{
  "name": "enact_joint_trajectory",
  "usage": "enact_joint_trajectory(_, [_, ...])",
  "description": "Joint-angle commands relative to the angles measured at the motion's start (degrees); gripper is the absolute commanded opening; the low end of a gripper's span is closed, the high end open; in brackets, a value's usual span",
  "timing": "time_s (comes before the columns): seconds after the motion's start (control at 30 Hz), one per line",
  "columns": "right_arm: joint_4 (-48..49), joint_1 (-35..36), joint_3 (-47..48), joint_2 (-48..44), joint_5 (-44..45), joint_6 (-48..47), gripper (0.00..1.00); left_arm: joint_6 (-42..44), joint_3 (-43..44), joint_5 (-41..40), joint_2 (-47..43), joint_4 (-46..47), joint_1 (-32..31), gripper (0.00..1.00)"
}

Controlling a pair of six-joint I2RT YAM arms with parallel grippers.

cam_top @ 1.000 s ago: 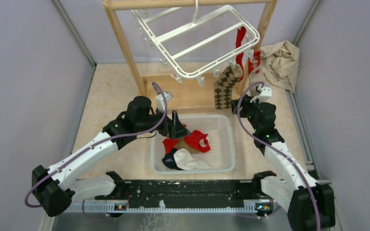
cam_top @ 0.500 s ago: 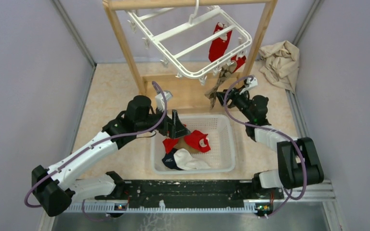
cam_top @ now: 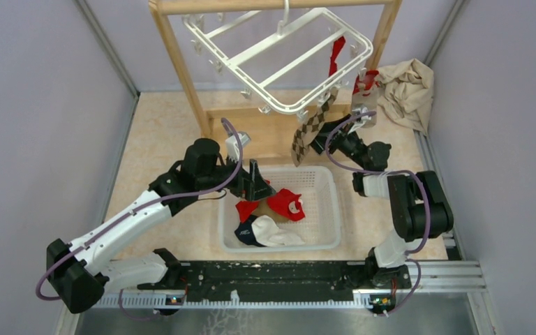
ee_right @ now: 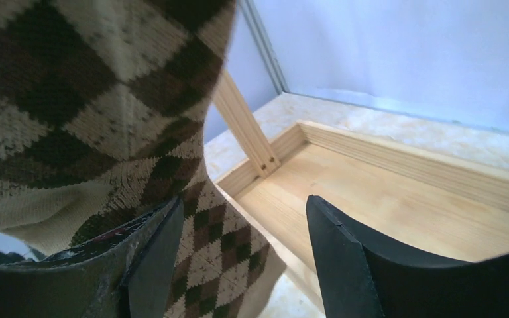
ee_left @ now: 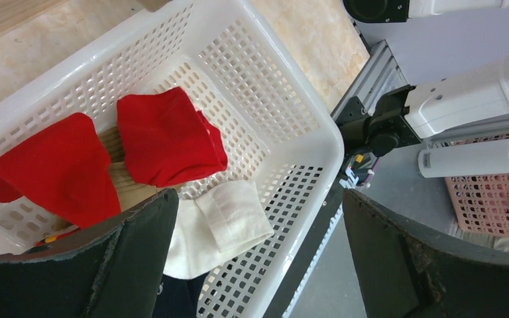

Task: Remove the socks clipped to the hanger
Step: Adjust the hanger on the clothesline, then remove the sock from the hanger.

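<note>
I am at the step of taking the diamond-patterned sock point(cam_top: 306, 132) off the hanger point(cam_top: 286, 109), which hangs tilted from the wooden frame point(cam_top: 181, 63). The sock dangles from a clip on the hanger's near rim, and my right pincer point(ee_right: 244, 202) is up beside its lower part. The jaws are spread. The knit lies across the front of the finger on the left of my wrist view and reaches partly into the gap, but nothing is pinched. Next, I judge, I need to shift sideways until the fabric sits squarely between the fingers and press them together on it. Then I should pull down and away from the clip, firmly enough to slip the sock free without setting the hanger swinging or lifting it off its hook. A red sock point(cam_top: 336, 54) hangs at the hanger's far right side, with another clipped piece just beside it that I cannot make out well; those come after. My left pincer point(ee_left: 258, 199) hangs spread wide, holding nothing, over the white basket point(ee_left: 258, 73), where red socks point(ee_left: 166, 136) and a cream sock point(ee_left: 232, 215) lie.
</note>
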Motion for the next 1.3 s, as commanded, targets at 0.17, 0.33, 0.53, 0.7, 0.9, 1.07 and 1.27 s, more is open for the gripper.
enact_joint_trajectory(0.17, [12.32,0.19,-4.47,-3.7,-5.85,5.77,0.69,1.03,1.26,0.76,2.41,2.42,-0.17,0.99])
enact_joint_trajectory(0.33, [12.78,1.76,-5.31,-4.5,-6.14,7.02,0.6,0.86,1.64,1.26,3.92,6.64,-0.13,0.99])
enact_joint_trajectory(0.53, [2.62,6.07,-6.9,-11.09,-2.83,1.57,0.54,0.11,1.82,1.68,4.66,11.94,-0.22,0.99])
enact_joint_trajectory(0.7, [-16.3,12.59,-5.73,-19.99,3.98,-9.59,0.54,-0.9,-0.39,2.01,5.21,18.91,-0.3,0.99])
enact_joint_trajectory(0.9, [-23.67,16.67,-5.14,-25.77,6.92,-10.31,0.54,1.06,-3.78,-1.44,5.47,22.12,-0.39,0.99])
enact_joint_trajectory(1.07, [-28.17,19.26,-4.45,-29.82,7.64,-11.31,0.54,1.08,-6.91,0.02,3.3,24.93,-0.54,0.99])
enact_joint_trajectory(1.27, [-30.27,21.56,-3.58,-32.49,8.36,-10.89,0.54,-0.69,-10.39,4.91,1.14,30.56,-0.81,0.99])
